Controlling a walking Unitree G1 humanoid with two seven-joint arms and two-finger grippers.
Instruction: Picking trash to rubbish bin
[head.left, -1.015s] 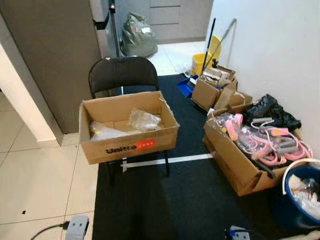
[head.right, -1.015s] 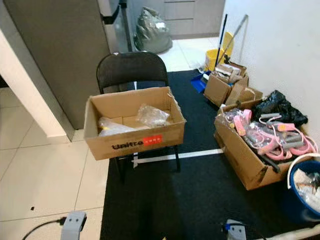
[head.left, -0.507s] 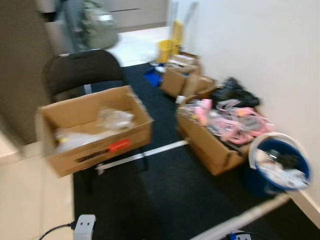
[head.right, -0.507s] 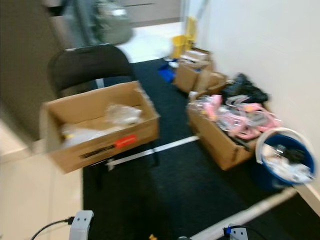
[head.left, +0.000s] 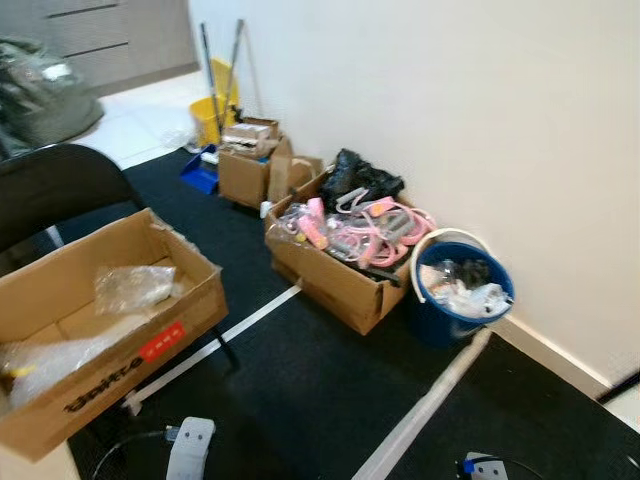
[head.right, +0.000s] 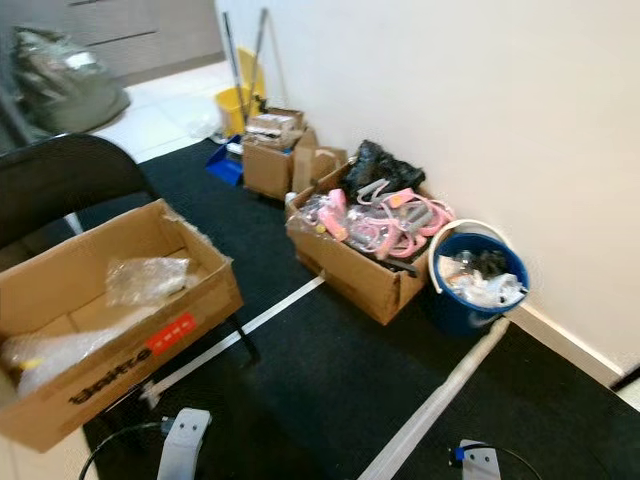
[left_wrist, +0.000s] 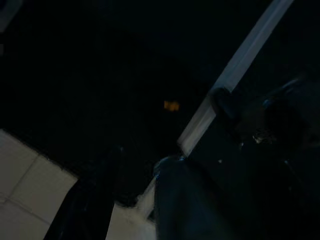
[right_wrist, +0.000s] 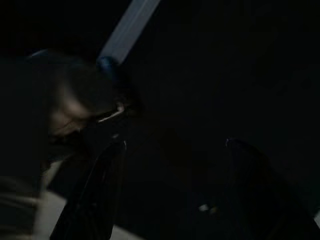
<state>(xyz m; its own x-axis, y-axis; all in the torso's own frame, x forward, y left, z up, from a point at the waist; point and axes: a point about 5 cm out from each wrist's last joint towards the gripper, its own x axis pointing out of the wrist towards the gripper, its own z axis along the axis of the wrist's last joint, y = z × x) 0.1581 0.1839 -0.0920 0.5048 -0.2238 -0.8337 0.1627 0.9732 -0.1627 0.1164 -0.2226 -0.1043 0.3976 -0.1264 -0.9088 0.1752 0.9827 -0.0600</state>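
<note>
Trash (head.left: 128, 287) in clear plastic, lying inside open cardboard box (head.left: 190, 300) on black chair (head.left: 50, 190), far from both arms. Left gripper (left_wrist: 132, 195) hanging over dark mat (head.left: 300, 390), fingers parted, nothing held. Right gripper (right_wrist: 172, 195) likewise spread and empty in shade. Blue rubbish bin (head.left: 462, 290) by white wall, just beside box of pink items (head.left: 345, 255).

Black floor mat (head.left: 330, 380) under blue bucket (head.left: 455, 310), cardboard boxes (head.left: 335, 275).
</note>
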